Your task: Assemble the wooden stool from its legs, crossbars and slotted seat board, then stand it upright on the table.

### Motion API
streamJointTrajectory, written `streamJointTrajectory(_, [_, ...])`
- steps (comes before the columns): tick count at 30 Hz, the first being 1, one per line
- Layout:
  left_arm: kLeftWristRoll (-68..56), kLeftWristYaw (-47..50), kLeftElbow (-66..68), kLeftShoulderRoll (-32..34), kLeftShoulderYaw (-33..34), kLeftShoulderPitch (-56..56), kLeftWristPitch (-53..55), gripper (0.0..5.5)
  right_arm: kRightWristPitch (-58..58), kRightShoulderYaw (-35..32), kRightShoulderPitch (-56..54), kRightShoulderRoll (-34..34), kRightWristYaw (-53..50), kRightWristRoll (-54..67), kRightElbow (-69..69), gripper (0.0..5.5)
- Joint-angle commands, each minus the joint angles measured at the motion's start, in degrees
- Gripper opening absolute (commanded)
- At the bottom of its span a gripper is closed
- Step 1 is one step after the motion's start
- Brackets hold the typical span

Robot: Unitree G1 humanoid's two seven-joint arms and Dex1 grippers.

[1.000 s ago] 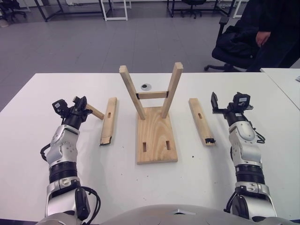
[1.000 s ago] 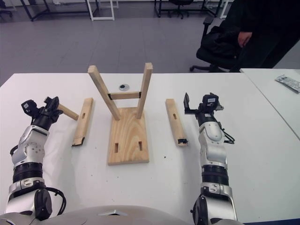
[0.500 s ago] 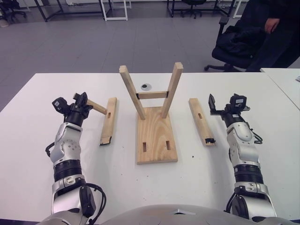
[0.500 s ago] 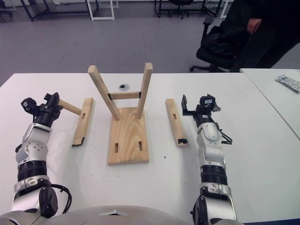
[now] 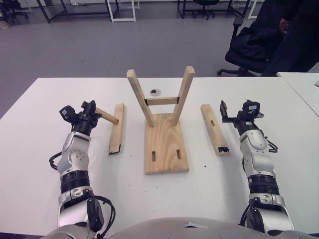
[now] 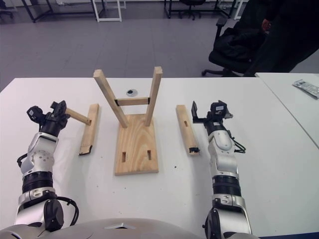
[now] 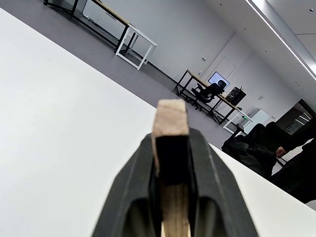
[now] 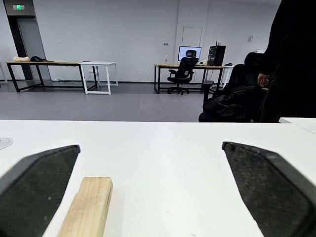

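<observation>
**Left eye view.** The board (image 5: 167, 147) lies flat at frame centre on the white desk (image 5: 209, 194). Two upright legs (image 5: 140, 97) rise from its far end, joined by a fitted crossbar (image 5: 162, 101). Two slots (image 5: 153, 155) at the near end stand unfilled.

The left jaws, at centre left, are clamped on one end of a loose crossbar (image 5: 106, 116). Its free end meets the side of the left leg (image 5: 116, 127), which lies flat just left of the board. Whether that end has entered the leg's slot cannot be told.

The right leg (image 5: 214, 128) lies flat just right of the board. The right jaws, at centre right, stand parted beside its far end.

**Right eye view.** Same layout. At the right edge a second table (image 6: 286, 92) carries a flat packet (image 6: 308, 88).

**Left wrist view.** This confirms the grip. The crossbar sits squarely between the two dark fingers (image 7: 136, 182), pressed on both faces, with its cut end beyond their tips.

**Right wrist view.** The two dark fingers (image 8: 37, 182) are spread wide with nothing between the pads. The end of the right leg lies on the desk in the gap, close to one finger and well apart from the other.
</observation>
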Motion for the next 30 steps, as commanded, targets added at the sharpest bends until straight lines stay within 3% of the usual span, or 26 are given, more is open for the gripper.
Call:
streamJointTrajectory(1, [-0.2,1.6,-4.1,-0.8,-0.4,1.0,1.4,0.40,-0.3,0.3,-0.3,0.0,-0.2,-0.4,0.8,5.40])
streamJointTrajectory(17, [5.6,5.0,-2.8,-2.0,-2.2,3.6,-1.4,0.40,-2.2,0.6,0.1,0.5,-1.4,-0.4,2.5,5.40])
streamJointTrajectory(26, [19.7,10.5,-5.9,3.2,-11.4,10.6,2.8,0.40,-2.8,2.2,0.8,0.2,-1.5,-2.2,1.9,5.40])
streamJointTrajectory(30, [22.9,7.7,-5.6,4.4,-17.1,13.4,4.4,0.40,-3.2,2.0,-1.5,-0.6,-1.3,-2.7,3.6,5.40])
